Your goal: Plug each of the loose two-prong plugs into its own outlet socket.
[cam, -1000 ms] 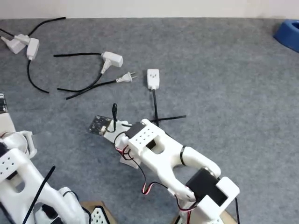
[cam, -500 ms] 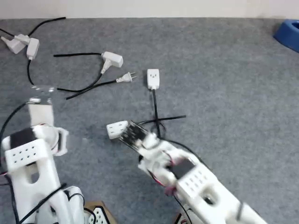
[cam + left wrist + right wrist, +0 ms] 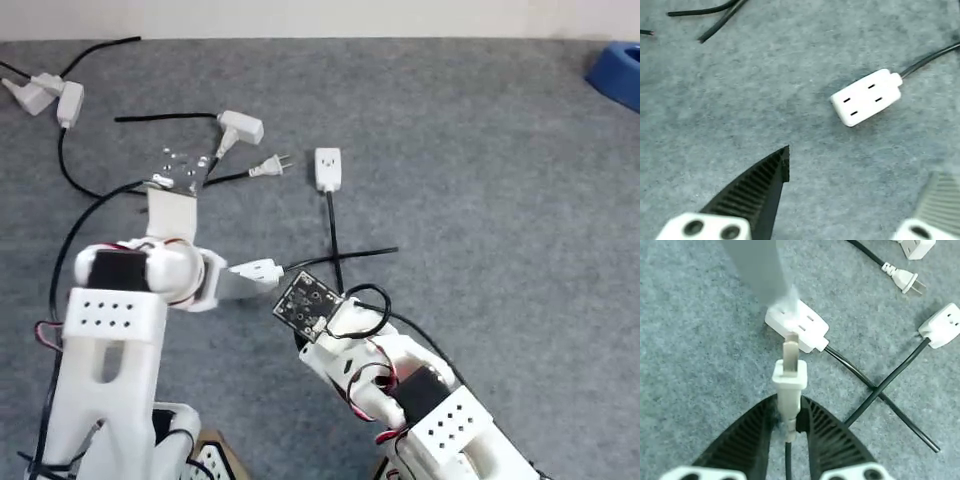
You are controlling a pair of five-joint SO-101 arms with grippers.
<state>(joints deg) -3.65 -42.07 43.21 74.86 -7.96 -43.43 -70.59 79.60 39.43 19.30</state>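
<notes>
In the right hand (image 3: 788, 405), a plug (image 3: 789, 379) just beside a socket (image 3: 807, 330).

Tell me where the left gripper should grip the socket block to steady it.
Probably its two long side walls, near where the cord enters, coming straight down from above: the socket block lies flat, slots facing up, and the left gripper is open near it.
</notes>
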